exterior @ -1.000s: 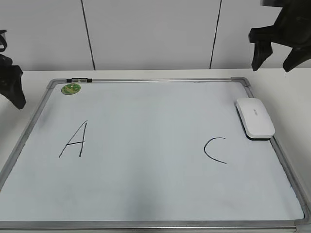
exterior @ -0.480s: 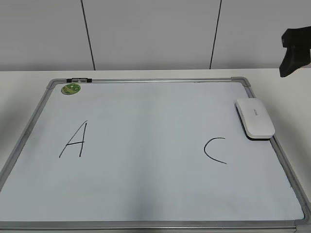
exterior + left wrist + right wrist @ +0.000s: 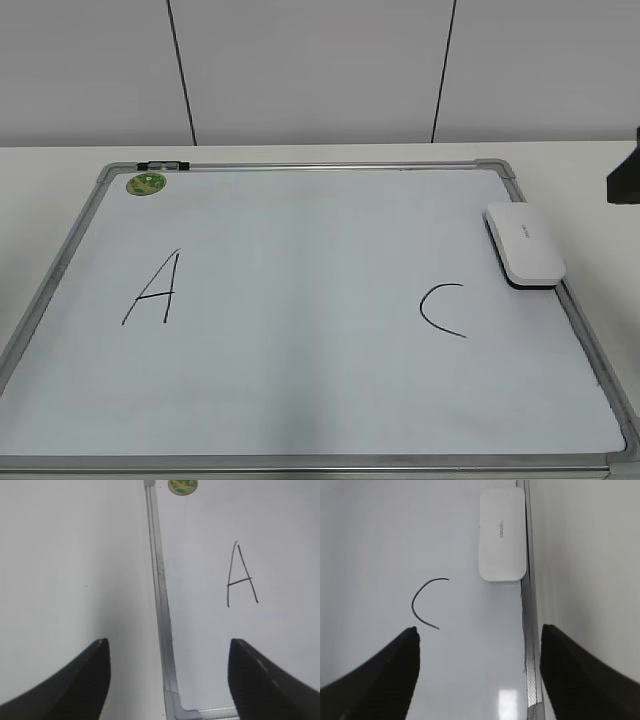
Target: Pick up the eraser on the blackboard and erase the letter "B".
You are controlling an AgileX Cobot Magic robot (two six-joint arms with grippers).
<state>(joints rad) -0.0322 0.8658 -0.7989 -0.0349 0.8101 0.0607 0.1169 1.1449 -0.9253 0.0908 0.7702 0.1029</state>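
The white eraser lies flat on the blackboard against its right frame, and also shows in the right wrist view. No letter "B" shows; the board between the black "A" and "C" is blank. My right gripper is open and empty, above the board's near right part, short of the eraser; only a dark piece of it shows at the exterior view's right edge. My left gripper is open and empty over the board's left frame.
A round green magnet sits at the board's far left corner, beside a small black and silver piece on the top frame. The board lies on a white table with a white panelled wall behind.
The left arm has gone out of the exterior view to the left. The right arm has moved right and down, so only a piece shows at the right edge. The eraser has not moved.
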